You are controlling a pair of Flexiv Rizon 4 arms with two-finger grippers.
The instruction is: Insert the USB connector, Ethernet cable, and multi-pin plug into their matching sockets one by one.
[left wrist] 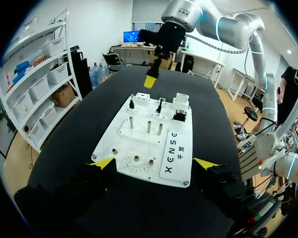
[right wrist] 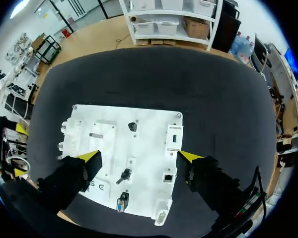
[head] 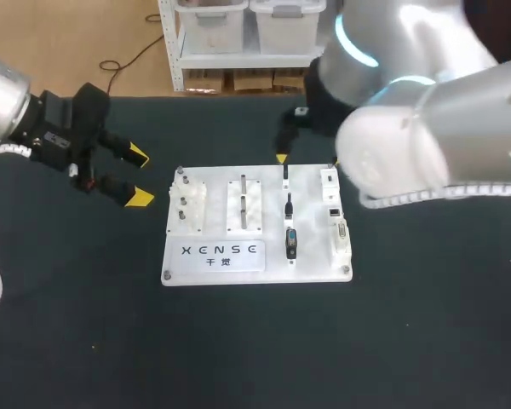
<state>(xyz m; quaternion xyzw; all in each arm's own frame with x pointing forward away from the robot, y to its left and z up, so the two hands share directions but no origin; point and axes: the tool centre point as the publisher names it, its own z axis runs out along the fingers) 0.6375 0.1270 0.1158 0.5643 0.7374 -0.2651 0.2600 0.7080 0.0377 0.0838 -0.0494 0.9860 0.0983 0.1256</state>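
Note:
A white board (head: 213, 264) lies mid-table. Three black plugs stand in a row on it: a small USB connector (right wrist: 132, 126), an Ethernet plug (right wrist: 124, 174) and a blue-black multi-pin plug (right wrist: 122, 201). Their sockets line the board's right edge: USB socket (right wrist: 173, 139), Ethernet socket (right wrist: 167, 176), multi-pin socket (right wrist: 161, 216). My right gripper (right wrist: 140, 156) hangs open above the board's far end, holding nothing; in the head view the right gripper (head: 308, 158) is partly hidden by its arm. My left gripper (head: 139, 176) stands open to the left of the board, empty.
Metal pegs (left wrist: 149, 126) and round posts (head: 185, 198) stand on the board's left half. Dark table cloth (head: 255, 341) surrounds the board. My bulky right arm (head: 434, 128) reaches over the table's right rear.

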